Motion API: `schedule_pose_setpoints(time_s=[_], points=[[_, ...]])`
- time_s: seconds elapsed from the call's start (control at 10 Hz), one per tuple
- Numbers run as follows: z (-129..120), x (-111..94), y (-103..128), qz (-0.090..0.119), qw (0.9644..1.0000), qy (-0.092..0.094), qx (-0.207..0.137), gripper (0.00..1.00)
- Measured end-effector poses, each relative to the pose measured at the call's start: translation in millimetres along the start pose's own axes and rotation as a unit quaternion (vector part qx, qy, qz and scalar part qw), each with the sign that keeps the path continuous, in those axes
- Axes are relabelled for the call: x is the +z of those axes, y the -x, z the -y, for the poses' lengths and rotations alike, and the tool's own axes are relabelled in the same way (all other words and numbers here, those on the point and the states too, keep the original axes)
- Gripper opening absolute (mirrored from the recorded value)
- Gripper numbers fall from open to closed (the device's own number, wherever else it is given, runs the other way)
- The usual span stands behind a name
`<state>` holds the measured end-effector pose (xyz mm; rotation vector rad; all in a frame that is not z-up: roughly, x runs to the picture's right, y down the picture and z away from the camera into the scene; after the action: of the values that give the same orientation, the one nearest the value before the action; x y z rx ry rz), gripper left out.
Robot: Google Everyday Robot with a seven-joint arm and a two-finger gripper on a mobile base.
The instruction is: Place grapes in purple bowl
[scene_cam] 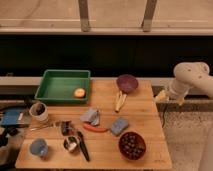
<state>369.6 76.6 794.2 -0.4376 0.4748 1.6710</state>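
Note:
The grapes (131, 143), a dark reddish-purple bunch, lie inside a dark red bowl (132, 153) at the table's front right. The purple bowl (127, 83) stands at the back of the table, right of centre, and looks empty. My gripper (167, 96) hangs at the end of the white arm (192, 77), just past the table's right edge. It is level with the purple bowl, well to its right, and far from the grapes. It holds nothing that I can see.
A green tray (56, 91) at the back left holds a yellow-orange fruit (79, 92). Mid-table lie a yellow peeled item (120, 100), grey cloth (91, 116), red pepper (95, 128) and blue sponge (119, 126). At the left are a white cup (39, 112), blue cup (38, 147), metal cup (71, 144) and black tool (83, 147).

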Motion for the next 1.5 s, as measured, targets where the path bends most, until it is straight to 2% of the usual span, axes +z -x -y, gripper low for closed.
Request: schedule_pose_setpoints(time_s=[1.3, 1.5], points=[[-0.7, 0.0, -0.8, -0.001, 1.0, 0.0, -0.001, 0.8], [-8.1, 2.2, -7.5, 0.0, 0.9996, -0.009, -0.029, 0.8]])
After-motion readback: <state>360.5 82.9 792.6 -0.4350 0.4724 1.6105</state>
